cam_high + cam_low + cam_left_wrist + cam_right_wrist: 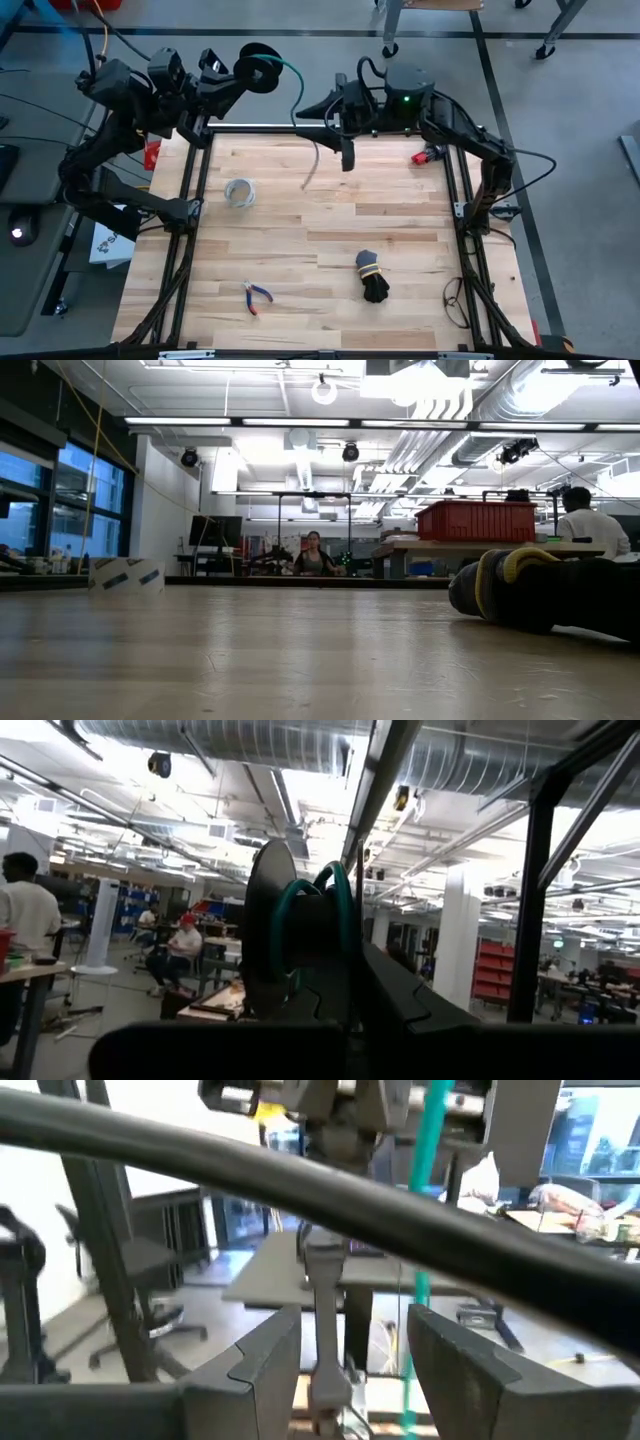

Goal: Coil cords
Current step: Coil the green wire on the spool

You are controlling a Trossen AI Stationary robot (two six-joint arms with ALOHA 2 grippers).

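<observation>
Cord (262, 70): dark round coil held up off table at far edge, clamped in left gripper (240, 76), past table frame (190, 180). Thin green tail (293, 85) arcs from coil toward right gripper (308, 108), then hangs down.

Right gripper: just beside tail, nearer to loose end than left arm; fingers (262, 1355) spread apart, nothing between them, green tail passing near gap in right wrist view.

Key relation, as judgement: tail's long axis runs roughly vertical beside the 2 open fingers; right arm best placed to catch it, left to keep coil steady.
</observation>
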